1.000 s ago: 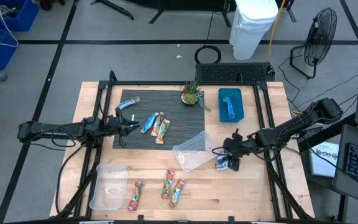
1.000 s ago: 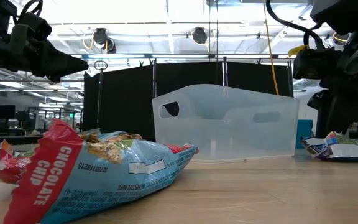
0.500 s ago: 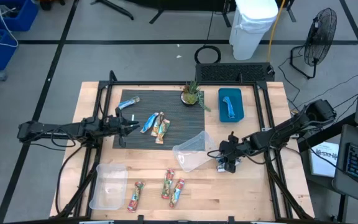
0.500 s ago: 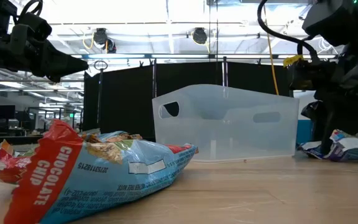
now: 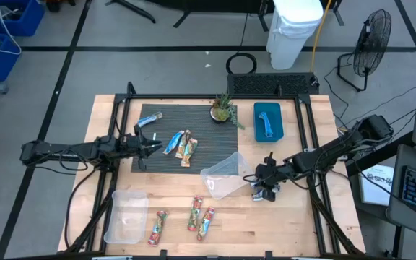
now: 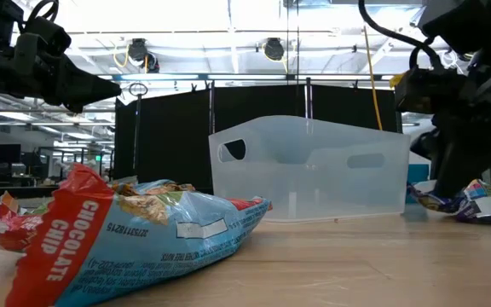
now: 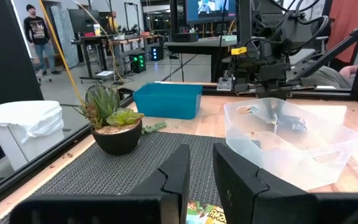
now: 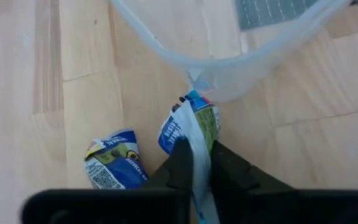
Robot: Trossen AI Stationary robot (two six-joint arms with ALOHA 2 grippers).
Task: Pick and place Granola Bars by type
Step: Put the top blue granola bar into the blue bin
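Two blue granola bars [image 8: 114, 163] lie on the worktop [image 5: 287, 224] by the clear bin [image 5: 222, 175]; my right end effector [image 8: 196, 163] is clamped on one. Left end effector [image 7: 199, 171] hovers over the mat [image 5: 193, 130], fingers nearly together.

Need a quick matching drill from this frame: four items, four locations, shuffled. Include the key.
Items:
1. potted plant
2. blue tray
3. right gripper
4. empty clear tub

Places:
A. near the table's front left corner
B. back edge of the dark mat
C. on bare wood right of the mat
D. down at a granola bar beside the tilted clear bin

Pairs: 1-B, 2-C, 3-D, 4-A
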